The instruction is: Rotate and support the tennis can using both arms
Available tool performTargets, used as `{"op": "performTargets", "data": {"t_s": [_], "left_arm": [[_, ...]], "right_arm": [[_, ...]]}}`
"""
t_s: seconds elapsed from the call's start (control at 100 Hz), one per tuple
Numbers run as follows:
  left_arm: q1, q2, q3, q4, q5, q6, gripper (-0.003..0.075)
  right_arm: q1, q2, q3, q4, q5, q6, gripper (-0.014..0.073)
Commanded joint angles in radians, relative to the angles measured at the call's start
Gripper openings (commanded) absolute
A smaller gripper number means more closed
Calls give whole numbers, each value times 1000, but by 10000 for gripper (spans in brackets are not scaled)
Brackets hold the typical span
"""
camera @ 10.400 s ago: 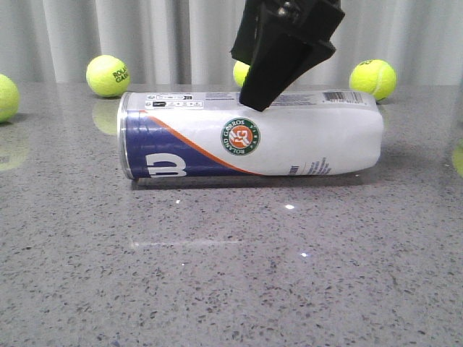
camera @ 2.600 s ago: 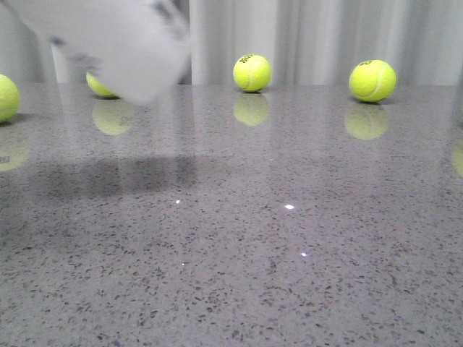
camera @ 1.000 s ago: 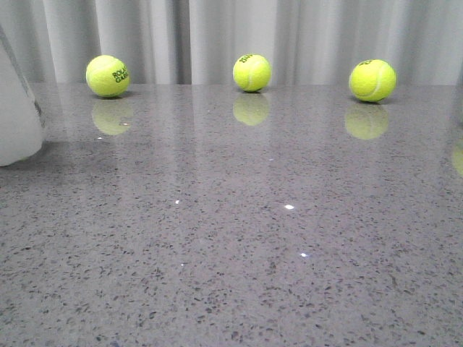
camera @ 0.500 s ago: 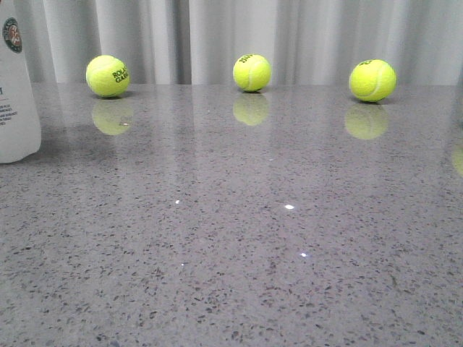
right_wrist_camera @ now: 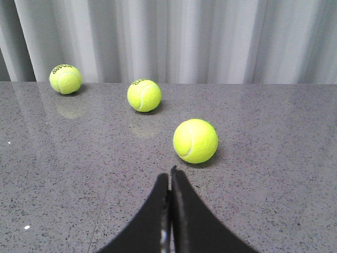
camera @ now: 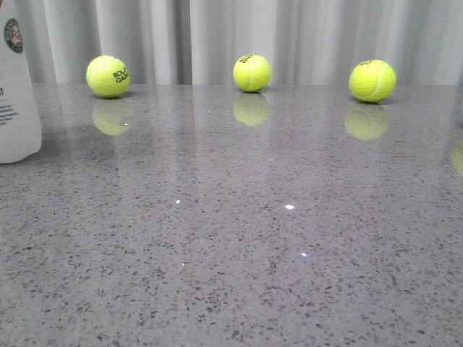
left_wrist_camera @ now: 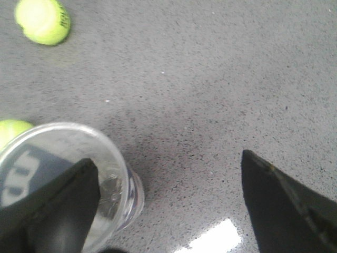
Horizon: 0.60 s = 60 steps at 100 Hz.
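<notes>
The tennis can (camera: pixel 16 94) stands upright on the grey table (camera: pixel 253 231) at the far left edge of the front view, partly cut off, with its round emblem near the top. From above in the left wrist view, the can (left_wrist_camera: pixel 47 150) shows its clear rim and navy "W" section. My left gripper (left_wrist_camera: pixel 167 158) is open wide above it; one finger (left_wrist_camera: pixel 63 205) overlaps the can's rim, the other stands far off over bare table. My right gripper (right_wrist_camera: pixel 169 173) is shut on nothing, well above the table. Neither arm appears in the front view.
Three tennis balls (camera: pixel 108 76) (camera: pixel 252 72) (camera: pixel 372 79) sit in a row before the grey curtain. Two balls (left_wrist_camera: pixel 43 20) (left_wrist_camera: pixel 10 129) lie near the can. One ball (right_wrist_camera: pixel 195 140) rests just beyond my right fingertips, two more (right_wrist_camera: pixel 144 95) (right_wrist_camera: pixel 66 79) farther off.
The can, earlier lying mid-table under a gripper, was lifted, carried left and stood up. Earlier it was tilted; since about a second ago it stands upright and still.
</notes>
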State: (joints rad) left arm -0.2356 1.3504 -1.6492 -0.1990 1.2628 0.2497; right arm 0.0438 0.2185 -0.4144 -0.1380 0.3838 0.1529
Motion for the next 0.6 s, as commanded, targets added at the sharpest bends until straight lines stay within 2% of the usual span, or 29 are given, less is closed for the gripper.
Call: {"op": "performTargets", "data": {"t_s": [0.0, 0.14, 0.27, 0.39, 0.59], "left_arm": [[1, -83, -20, 30, -14, -44, 535], [1, -183, 24, 128, -72, -106, 534], [1, -312, 121, 139, -157, -134, 534], [1, -442, 276, 131, -299, -147, 534], [1, -677, 627, 128, -609, -162, 534]], "right_arm": [[-7, 8, -24, -11, -86, 0, -70], [-7, 8, -24, -11, -86, 0, -70], [-7, 8, -24, -11, -86, 0, -70], [-7, 8, -24, -11, -86, 0, -70], [-7, 8, -24, -11, -86, 0, -70]]}}
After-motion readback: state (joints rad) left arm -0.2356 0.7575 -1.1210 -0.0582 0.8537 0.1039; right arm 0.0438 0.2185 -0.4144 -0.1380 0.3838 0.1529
